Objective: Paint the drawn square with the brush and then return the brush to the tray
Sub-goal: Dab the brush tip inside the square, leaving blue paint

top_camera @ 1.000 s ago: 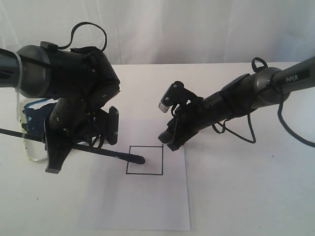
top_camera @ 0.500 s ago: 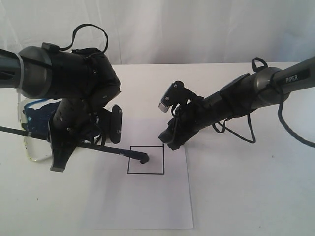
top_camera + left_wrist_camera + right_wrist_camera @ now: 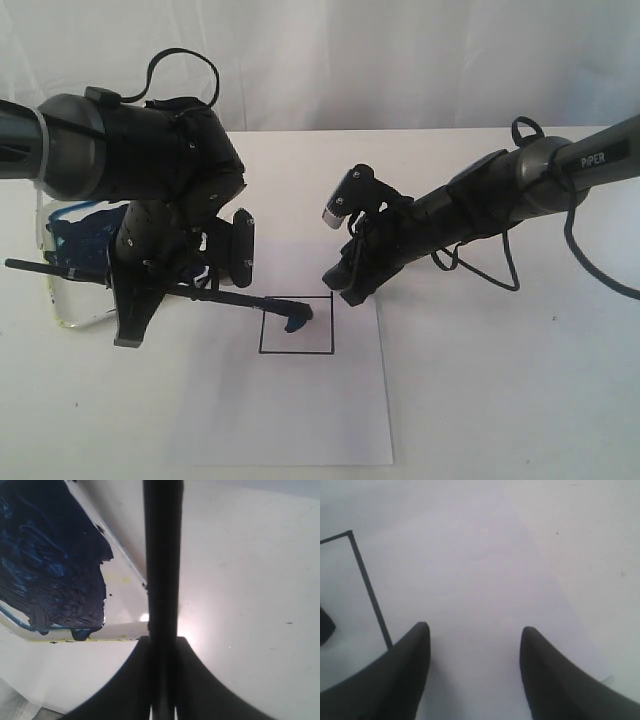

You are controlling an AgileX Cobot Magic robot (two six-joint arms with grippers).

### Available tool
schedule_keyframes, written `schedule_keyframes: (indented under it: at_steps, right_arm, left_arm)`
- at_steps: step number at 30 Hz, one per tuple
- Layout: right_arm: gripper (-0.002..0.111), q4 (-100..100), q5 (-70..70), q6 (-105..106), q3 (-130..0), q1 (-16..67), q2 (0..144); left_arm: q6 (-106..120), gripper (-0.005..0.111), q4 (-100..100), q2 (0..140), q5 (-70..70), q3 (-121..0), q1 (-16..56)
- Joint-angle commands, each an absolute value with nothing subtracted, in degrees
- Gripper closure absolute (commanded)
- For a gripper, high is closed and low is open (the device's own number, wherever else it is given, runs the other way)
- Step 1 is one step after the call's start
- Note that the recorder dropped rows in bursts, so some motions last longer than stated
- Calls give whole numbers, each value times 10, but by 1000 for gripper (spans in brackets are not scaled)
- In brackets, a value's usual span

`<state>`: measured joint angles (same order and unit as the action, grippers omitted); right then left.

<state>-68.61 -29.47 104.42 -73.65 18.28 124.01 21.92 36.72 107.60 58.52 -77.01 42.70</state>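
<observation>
- Exterior: my left gripper clamps the one brush, its tip inside the one square; the one tray lies left of it.
- Left wrist: the brush crosses the tray's rim.
- Right wrist: my right gripper is half open over the paper.

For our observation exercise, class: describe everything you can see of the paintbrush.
The brush is long and thin, with a dark handle and a bristle tip loaded with dark blue paint. It lies nearly level, tip slightly down, clamped mid-handle between the jaws of the left gripper. Its tip appears to touch the paper inside the drawn square, near the upper edge. Its back end reaches out past the tray.
</observation>
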Motion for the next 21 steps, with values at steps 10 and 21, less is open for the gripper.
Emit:
schedule_keyframes:
  at_steps: [10, 21]
  right_arm:
    - [57, -673, -278, 1057, -736, 182, 1248]
    - [57, -673, -278, 1057, -736, 182, 1248]
  left_arm:
    - [215, 107, 354, 1074, 560, -768, 431]
    - [215, 107, 354, 1074, 548, -768, 431]
